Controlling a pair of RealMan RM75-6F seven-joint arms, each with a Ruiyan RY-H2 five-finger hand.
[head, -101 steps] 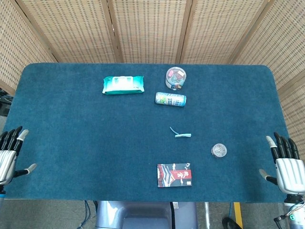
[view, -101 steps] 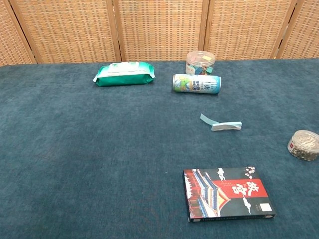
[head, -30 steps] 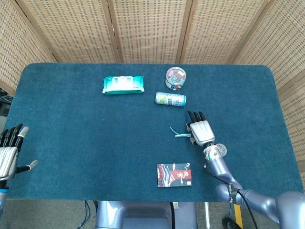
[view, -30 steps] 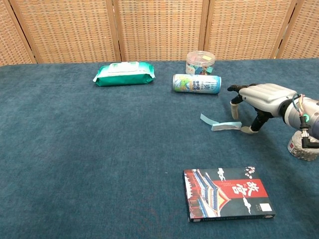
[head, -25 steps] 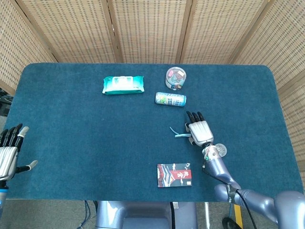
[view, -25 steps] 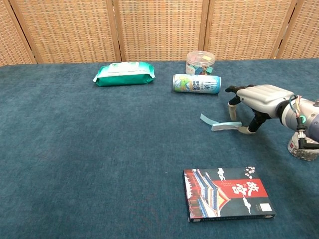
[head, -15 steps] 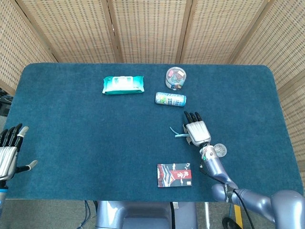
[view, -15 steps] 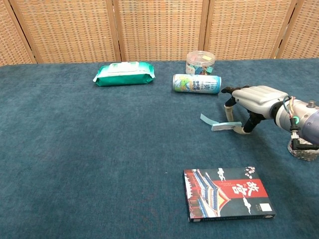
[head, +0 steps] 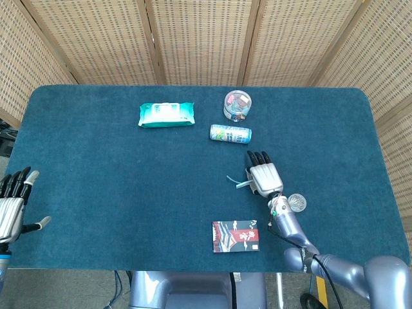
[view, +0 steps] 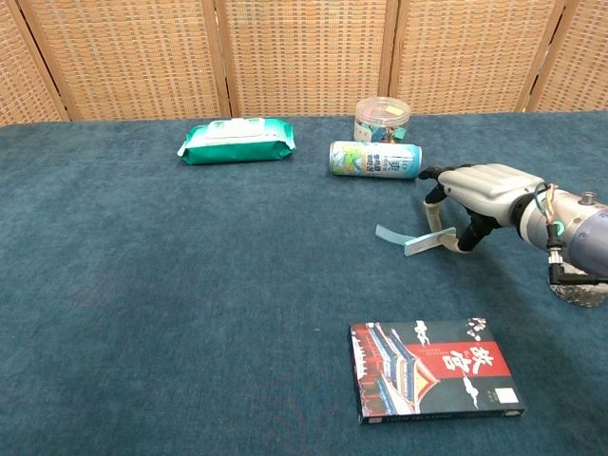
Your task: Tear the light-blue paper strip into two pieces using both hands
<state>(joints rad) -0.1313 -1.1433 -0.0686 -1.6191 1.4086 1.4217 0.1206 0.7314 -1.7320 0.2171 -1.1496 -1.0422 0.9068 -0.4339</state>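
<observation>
the light-blue paper strip (view: 410,240) is lying whole toward the desk's (head: 96,167) right half, with the right hand (view: 472,195) pinching one end. the left hand (head: 11,205) is waiting open at the near-left edge; tearing looks not yet begun.

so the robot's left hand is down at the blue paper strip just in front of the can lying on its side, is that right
Not quite: it is the right hand at the light-blue paper strip, in front of the can lying on its side. The head view shows the left hand back at the table's near left edge, open.
</observation>
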